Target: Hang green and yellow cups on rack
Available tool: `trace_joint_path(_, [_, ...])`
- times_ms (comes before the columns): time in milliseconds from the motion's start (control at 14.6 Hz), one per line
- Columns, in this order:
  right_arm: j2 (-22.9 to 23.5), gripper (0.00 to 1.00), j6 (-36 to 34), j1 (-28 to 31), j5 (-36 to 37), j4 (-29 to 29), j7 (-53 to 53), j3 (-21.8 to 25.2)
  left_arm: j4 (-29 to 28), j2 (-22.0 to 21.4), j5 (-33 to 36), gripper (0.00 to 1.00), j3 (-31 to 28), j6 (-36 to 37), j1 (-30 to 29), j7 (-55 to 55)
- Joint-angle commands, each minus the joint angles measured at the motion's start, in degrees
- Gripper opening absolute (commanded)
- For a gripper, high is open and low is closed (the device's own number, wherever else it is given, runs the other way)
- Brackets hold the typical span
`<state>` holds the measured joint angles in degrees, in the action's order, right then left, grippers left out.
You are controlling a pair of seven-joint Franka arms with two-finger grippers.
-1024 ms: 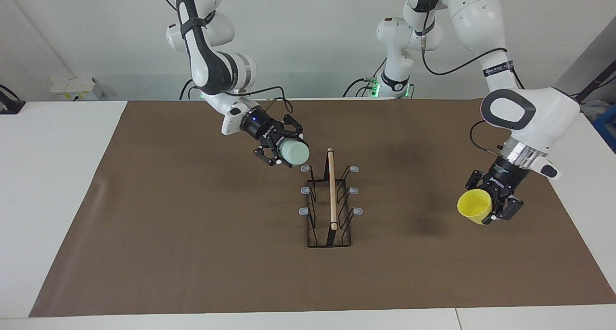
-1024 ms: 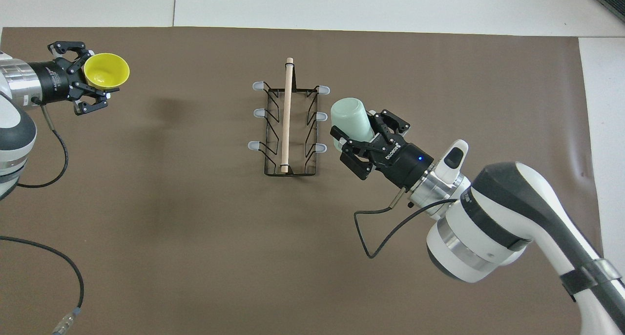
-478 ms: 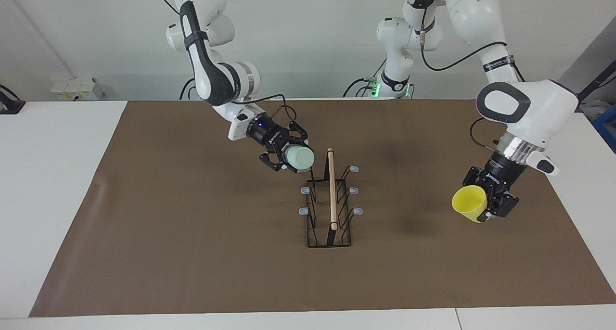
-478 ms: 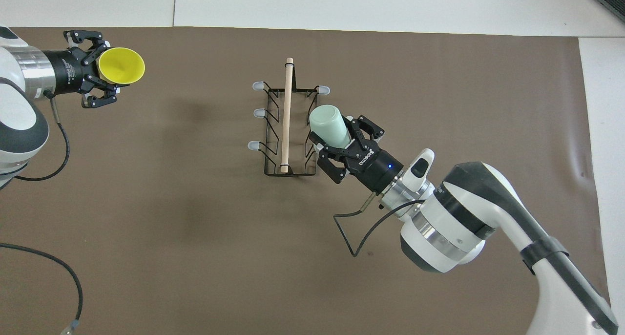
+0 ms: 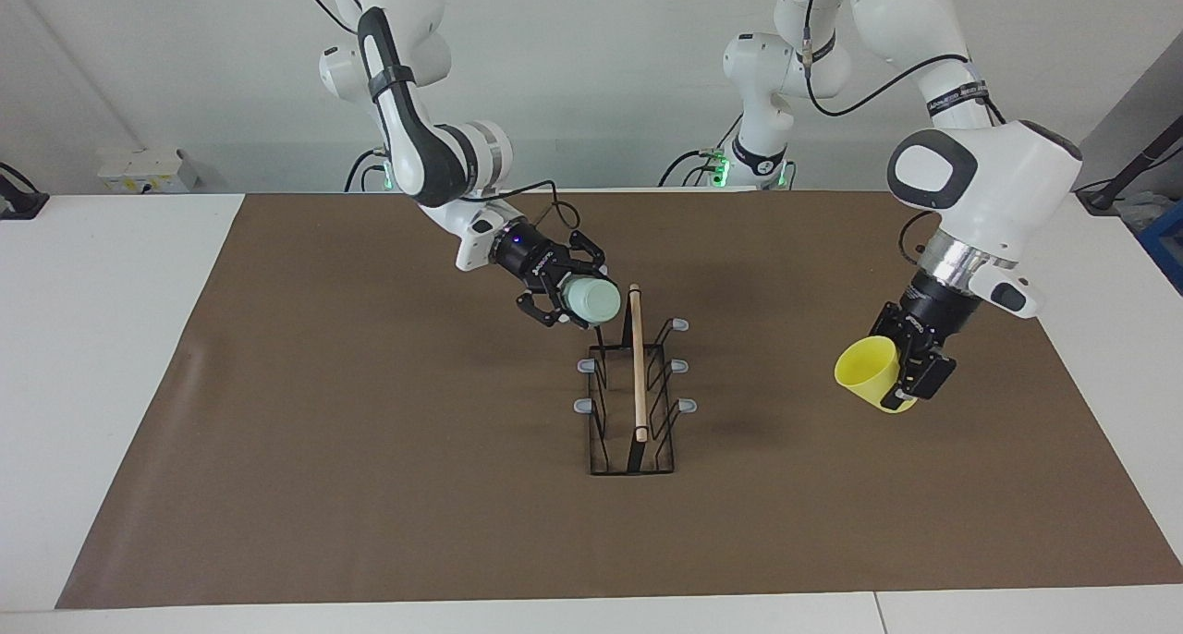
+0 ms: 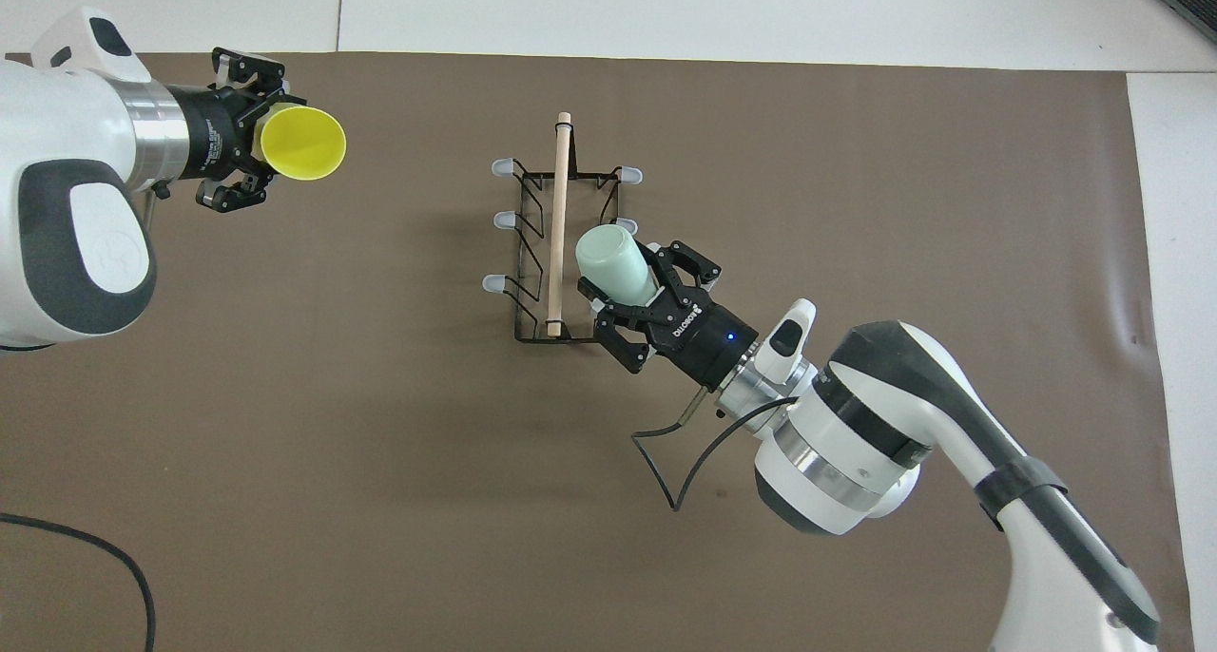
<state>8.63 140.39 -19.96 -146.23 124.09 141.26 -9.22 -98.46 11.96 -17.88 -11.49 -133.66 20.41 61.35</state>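
Observation:
The black wire rack (image 5: 634,431) (image 6: 532,253) with a wooden rod on top stands mid-mat. My right gripper (image 5: 578,303) (image 6: 629,279) is shut on the mint green cup (image 5: 594,301) (image 6: 611,260), tilted with its closed base away from the palm. The cup hangs over the rack's prongs on the right arm's side and hides the prong nearest the robots. My left gripper (image 5: 884,368) (image 6: 255,144) is shut on the yellow cup (image 5: 867,371) (image 6: 304,144). It holds the cup above the mat toward the left arm's end, mouth turned toward the rack and well apart from it.
A brown mat (image 5: 370,449) covers most of the white table (image 5: 102,357). A black cable (image 6: 86,547) hangs above the mat from the left arm. A small white box (image 5: 139,170) sits at the table's edge by the wall.
The right gripper has carried the green cup sideways from beside the rack to over its prongs. The left gripper has brought the yellow cup closer to the rack, turning its mouth toward it.

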Motion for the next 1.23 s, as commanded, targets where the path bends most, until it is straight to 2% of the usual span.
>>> trace_joint_path(0, [4.1,0.00,-2.4,-0.1,-6.4,-1.7,7.5,-0.1,-1.4,-3.0,8.3,0.00,4.7,2.5,-1.2,1.2])
trace_joint_path(273, [5.1,0.00,-3.6,-0.1,-7.8,-1.5,10.9,-0.1,-3.3,-4.5,22.9,0.00,12.5,2.9,-2.1,7.0])
trace_joint_path(478, [6.8,0.00,-3.2,0.3,-7.8,-1.1,13.6,-0.1,-5.5,-5.7,35.5,0.00,19.3,2.9,-5.1,14.0])
trace_joint_path(546, [6.8,0.41,-3.1,0.4,-7.8,-1.1,13.5,-0.1,-6.8,-6.5,39.1,0.00,22.3,3.0,-6.5,16.2])
trace_joint_path(614, [6.8,0.99,-3.3,0.4,-7.8,-1.1,13.7,-0.1,-8.3,-7.2,42.4,0.00,24.7,2.9,-7.7,17.5])
trace_joint_path(956, [5.4,1.00,-2.1,0.6,-7.8,-1.2,13.6,-0.1,-15.4,-10.6,58.7,0.00,29.6,0.3,-8.6,31.5])
trace_joint_path(1161, [1.4,1.00,6.3,0.8,-6.1,-1.3,13.2,-0.1,-19.7,-12.1,70.4,0.00,30.3,-5.6,-8.6,38.1])
